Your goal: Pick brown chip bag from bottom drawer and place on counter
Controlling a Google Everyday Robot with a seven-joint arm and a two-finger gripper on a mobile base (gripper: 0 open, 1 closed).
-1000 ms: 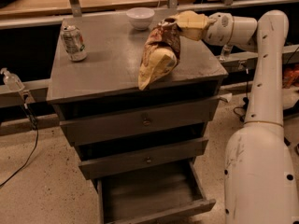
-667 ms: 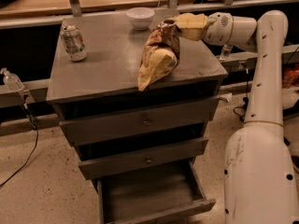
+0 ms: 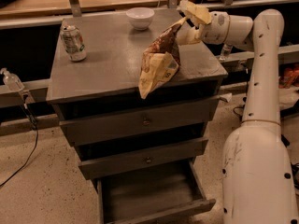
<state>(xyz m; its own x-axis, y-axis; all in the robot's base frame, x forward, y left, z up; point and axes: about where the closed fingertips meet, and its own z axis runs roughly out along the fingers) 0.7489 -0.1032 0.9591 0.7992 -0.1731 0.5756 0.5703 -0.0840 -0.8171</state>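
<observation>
The brown chip bag (image 3: pixel 159 62) lies tilted on the counter (image 3: pixel 107 59) near its front right. Its pale-yellow lower end hangs slightly over the front edge. My gripper (image 3: pixel 186 23) is at the bag's upper brown tip, above the counter's right side. Its fingers (image 3: pixel 195 12) are spread, one above and one below the tip, so the gripper is open. The bottom drawer (image 3: pixel 154 209) is pulled out below and shows nothing inside.
A silver soda can (image 3: pixel 74 42) stands at the counter's left and a white bowl (image 3: pixel 140 17) at its back. My white arm and base (image 3: pixel 259 167) stand right of the cabinet. A clear bottle (image 3: pixel 11 81) and a cable (image 3: pixel 23 148) are at the left.
The gripper's fingers have spread apart at the bag's top. The bag stays leaning on the counter in about the same place.
</observation>
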